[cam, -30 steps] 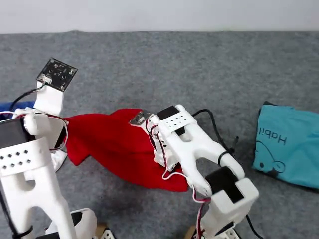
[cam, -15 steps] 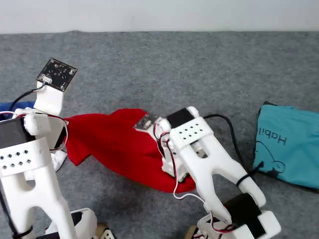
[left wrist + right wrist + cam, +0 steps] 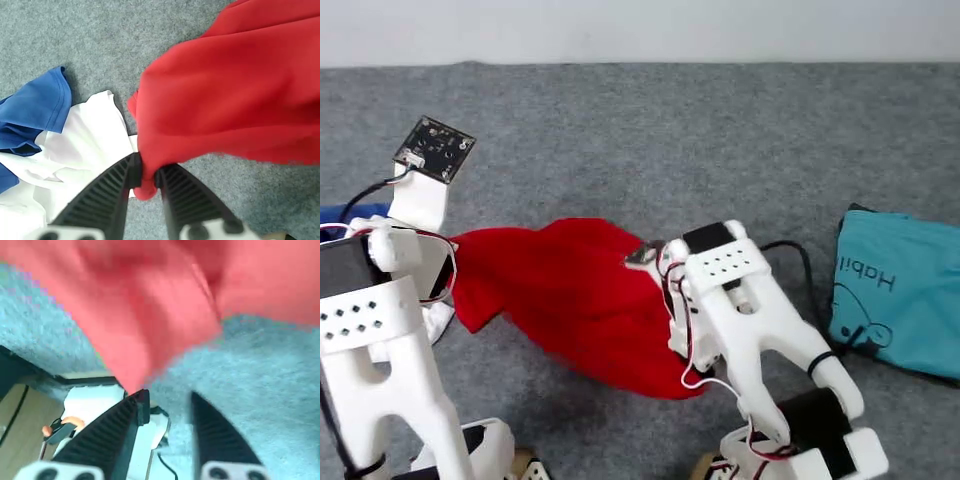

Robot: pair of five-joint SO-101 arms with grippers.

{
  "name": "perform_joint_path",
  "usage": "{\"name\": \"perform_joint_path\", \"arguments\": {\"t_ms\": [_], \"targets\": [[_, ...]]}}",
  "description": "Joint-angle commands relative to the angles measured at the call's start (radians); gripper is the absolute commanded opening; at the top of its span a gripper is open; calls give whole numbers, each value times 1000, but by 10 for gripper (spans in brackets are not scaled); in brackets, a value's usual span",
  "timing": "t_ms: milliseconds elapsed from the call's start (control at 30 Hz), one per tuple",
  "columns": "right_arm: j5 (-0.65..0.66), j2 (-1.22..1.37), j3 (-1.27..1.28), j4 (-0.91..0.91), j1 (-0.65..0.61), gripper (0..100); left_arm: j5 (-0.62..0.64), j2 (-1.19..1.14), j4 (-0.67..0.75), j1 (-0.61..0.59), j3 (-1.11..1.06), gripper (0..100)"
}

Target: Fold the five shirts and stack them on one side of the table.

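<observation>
The grey surface (image 3: 670,130) carries the whole job, and the red shirt (image 3: 560,300) is the biggest thing on it. It lies unfolded and rumpled near the middle, its long axis running crosswise from one arm to the other and slanting a little toward the robot at the right-hand end. A teal shirt (image 3: 895,295) sits well apart at the right side, looking already folded, so that is probably where the stack is being built. At the left side a white shirt (image 3: 80,145) and a blue shirt (image 3: 35,110) lie bunched against each other, not yet folded.

The left end effector (image 3: 147,170) is clamped narrow on a corner of the red shirt at its left end, just beside the white one, with the cloth fanning away from the jaws toward the middle. The right end effector (image 3: 167,397) hangs over the shirt's opposite end, under the right arm (image 3: 740,300). Its jaws stand apart with bare grey between them. A hanging lobe of red reaches one fingertip (image 3: 136,396) but does not appear to be pinched.

The shirt therefore seems held at one end only. The right arm is the nearer one to the loose end, which lies just off its jaws. Pulling the shirt out flat along its long axis looks to depend on that side getting a hold.
</observation>
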State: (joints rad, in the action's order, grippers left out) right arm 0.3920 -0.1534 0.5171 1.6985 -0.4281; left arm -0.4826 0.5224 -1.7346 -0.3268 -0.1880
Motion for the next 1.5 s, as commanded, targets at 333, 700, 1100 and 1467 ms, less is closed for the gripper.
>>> {"name": "perform_joint_path", "arguments": {"t_ms": [333,700,1100,1467], "targets": [[-28,-4,-123,-31,-47,186,5,25,-11,9,4,6],[-89,148,-123,-142,-108,184,5,25,-11,9,4,6],[-89,298,-124,-191,-150,102,5,25,-11,9,4,6],[-87,285,-124,-179,-156,10,6,25,-11,6,2,6]]}}
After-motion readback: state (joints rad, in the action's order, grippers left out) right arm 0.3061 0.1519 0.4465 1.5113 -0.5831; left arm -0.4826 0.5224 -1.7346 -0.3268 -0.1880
